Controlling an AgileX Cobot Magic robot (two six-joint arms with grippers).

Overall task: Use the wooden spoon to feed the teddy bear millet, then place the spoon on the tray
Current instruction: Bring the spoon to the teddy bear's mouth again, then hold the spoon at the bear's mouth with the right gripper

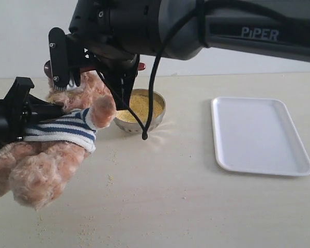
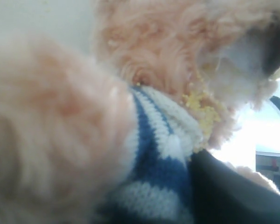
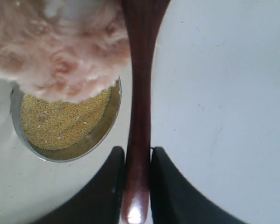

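Note:
The teddy bear point(image 1: 67, 129) hangs at the left, and my left gripper point(image 1: 26, 111) is shut on its striped shirt point(image 2: 163, 154). Yellow millet grains point(image 2: 200, 107) cling to the fur by its mouth. My right gripper point(image 3: 137, 151) is shut on the handle of the wooden spoon point(image 3: 140, 93), close to the handle's end. The right arm point(image 1: 196, 26) reaches across to the bear, and the spoon point(image 1: 141, 66) lies level above the metal bowl of millet point(image 1: 142, 109). A furry paw point(image 3: 65, 60) overlaps the bowl point(image 3: 65, 123). The white tray point(image 1: 258, 135) lies bare at the right.
Loose grains point(image 1: 111, 178) are scattered over the pale table in front of the bear. A black cable point(image 1: 151, 93) hangs from the right arm down beside the bowl.

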